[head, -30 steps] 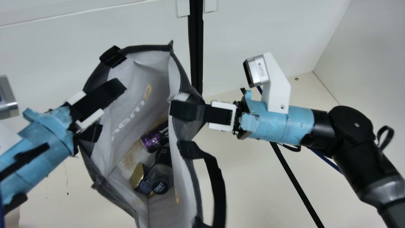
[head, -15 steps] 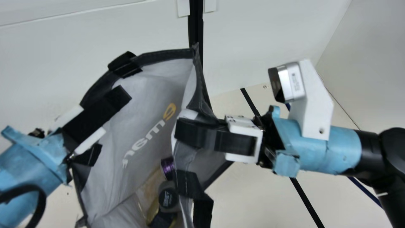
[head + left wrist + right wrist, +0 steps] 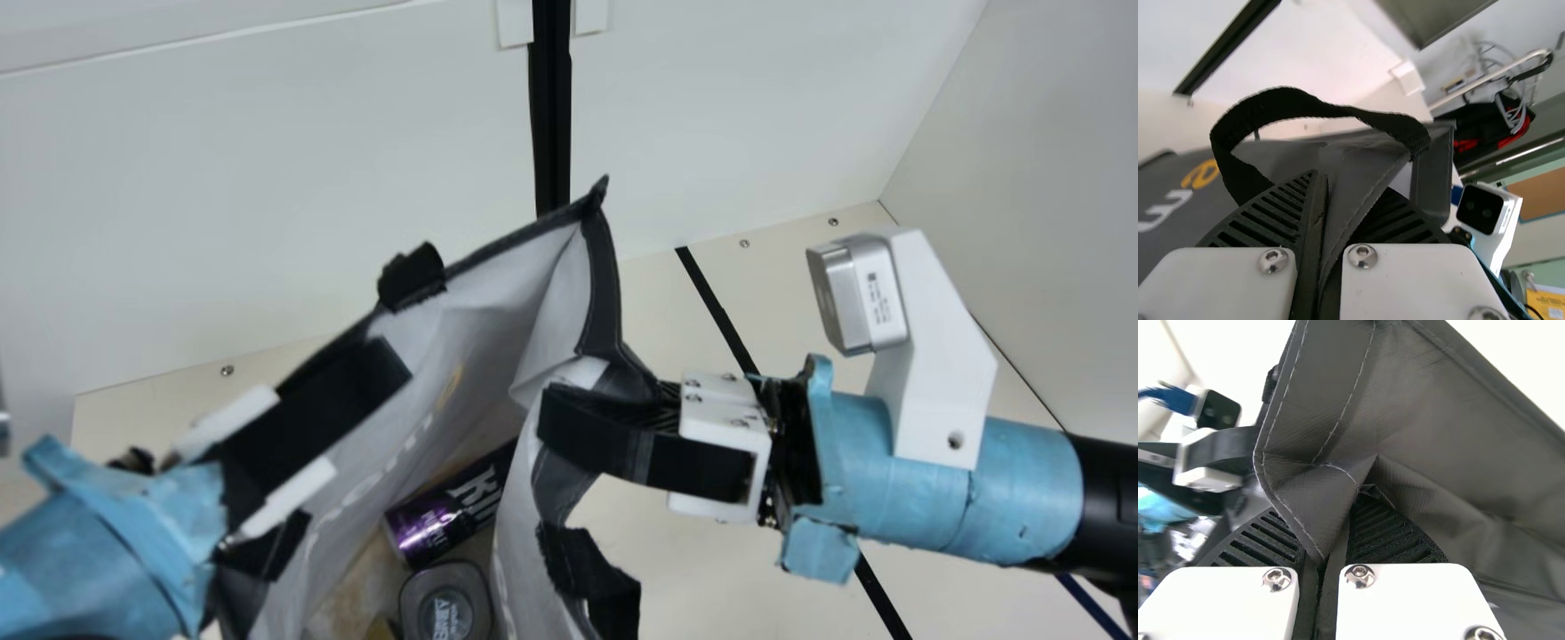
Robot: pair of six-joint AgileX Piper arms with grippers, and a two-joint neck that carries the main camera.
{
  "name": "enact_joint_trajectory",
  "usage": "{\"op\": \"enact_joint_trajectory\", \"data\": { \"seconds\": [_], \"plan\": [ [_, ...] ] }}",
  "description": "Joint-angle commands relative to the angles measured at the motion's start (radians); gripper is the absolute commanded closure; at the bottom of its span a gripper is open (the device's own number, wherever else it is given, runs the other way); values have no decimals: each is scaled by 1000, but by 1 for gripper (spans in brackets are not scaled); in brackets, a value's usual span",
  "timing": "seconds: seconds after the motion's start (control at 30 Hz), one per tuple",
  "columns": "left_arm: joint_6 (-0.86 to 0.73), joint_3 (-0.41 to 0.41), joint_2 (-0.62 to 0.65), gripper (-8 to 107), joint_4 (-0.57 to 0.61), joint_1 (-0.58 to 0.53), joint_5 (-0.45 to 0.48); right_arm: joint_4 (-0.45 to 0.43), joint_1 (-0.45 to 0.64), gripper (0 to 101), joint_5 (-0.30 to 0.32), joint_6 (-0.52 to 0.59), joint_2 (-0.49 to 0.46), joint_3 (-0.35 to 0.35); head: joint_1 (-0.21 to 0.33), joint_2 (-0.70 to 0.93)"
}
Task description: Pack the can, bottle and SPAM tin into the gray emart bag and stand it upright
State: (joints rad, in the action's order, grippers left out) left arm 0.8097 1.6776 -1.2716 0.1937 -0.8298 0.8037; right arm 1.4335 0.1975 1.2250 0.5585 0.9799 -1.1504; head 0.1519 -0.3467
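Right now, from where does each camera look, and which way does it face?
Main view: on the neck, looking down at a slant into the gray bag; the left arm and right arm show.
Left wrist view: on the left wrist, looking along the left claw past a black handle; the right arm's camera shows too.
Right wrist view: on the right wrist, looking along the right claw at the bag's outside; the left arm shows farther off.
Shared: both wrist views show the bag.

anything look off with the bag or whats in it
Yes: a brownish stain marks the inside of the bag near the bottom, where fabric should be plain gray. Its rim is also creased at the right gripper. The purple can lies on its side.
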Motion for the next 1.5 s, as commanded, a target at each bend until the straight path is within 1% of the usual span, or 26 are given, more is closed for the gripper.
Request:
{"op": "enact_joint_trajectory", "data": {
  "seconds": [0.0, 0.2, 0.4, 0.53, 0.63, 0.83, 1.07, 1.23, 1.47],
  "plan": [
    [-16, -16, -1, 107, 34, 10, 27, -29, 4, 101, -5, 15, -1, 13, 23, -2],
    [-130, -117, -4, 107, 155, 77, 13, -66, 12, 101, -5, 94, 17, 68, 23, -2],
    [-307, -221, -38, 107, 266, 146, -50, -60, 17, 101, -5, 210, 71, 124, 23, -2],
    [-431, -258, -80, 107, 338, 182, -102, -52, 13, 101, -5, 291, 121, 139, 23, -2],
    [-524, -265, -116, 107, 391, 207, -133, -47, 8, 101, -5, 350, 162, 137, 23, -2],
    [-702, -240, -197, 107, 493, 262, -171, -36, 5, 101, -5, 452, 250, 101, 23, -2],
    [-868, -175, -295, 107, 583, 333, -179, -29, 1, 101, -5, 537, 357, 21, 23, -2],
    [-953, -111, -364, 107, 620, 377, -172, -47, -7, 101, -5, 582, 423, -37, 23, -2],
    [-1033, -39, -455, 107, 667, 432, -177, -88, -12, 101, -5, 625, 511, -96, 23, -2]
  ]
}}
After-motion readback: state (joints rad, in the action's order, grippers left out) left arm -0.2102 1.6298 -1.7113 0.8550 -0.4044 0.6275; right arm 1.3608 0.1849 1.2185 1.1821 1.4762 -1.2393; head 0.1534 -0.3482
